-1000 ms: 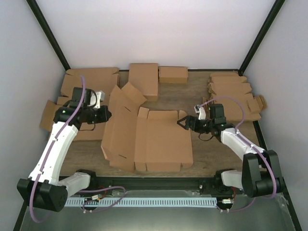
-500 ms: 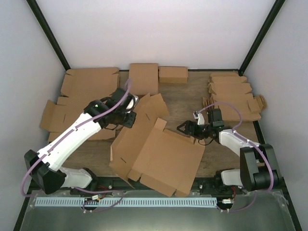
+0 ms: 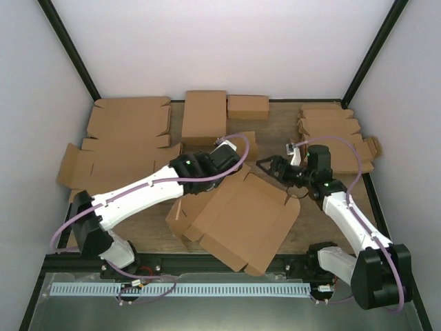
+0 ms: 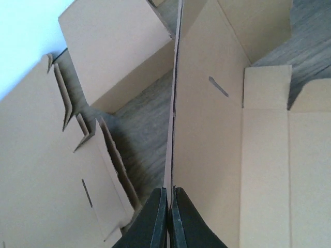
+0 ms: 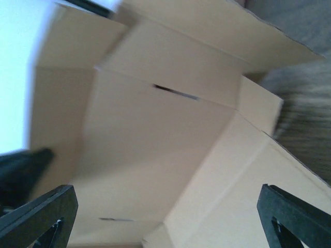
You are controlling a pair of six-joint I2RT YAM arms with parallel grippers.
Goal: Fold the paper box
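The paper box is a large brown die-cut cardboard blank lying skewed at the table's centre front, with one panel raised. My left gripper reaches across to its far edge. In the left wrist view it is shut on the thin edge of the upright panel. My right gripper is open and empty just beyond the box's far right corner. In the right wrist view its fingers stand wide apart, with the box's inner panels blurred in front of them.
Two closed brown boxes stand at the back. Flat cardboard blanks cover the left side, also in the left wrist view. A stack of small notched blanks lies at the back right. Walls enclose the table.
My left arm has swung right across the table while pinching the panel, and the box has turned and slid right and forward. My right gripper has risen and stayed open.
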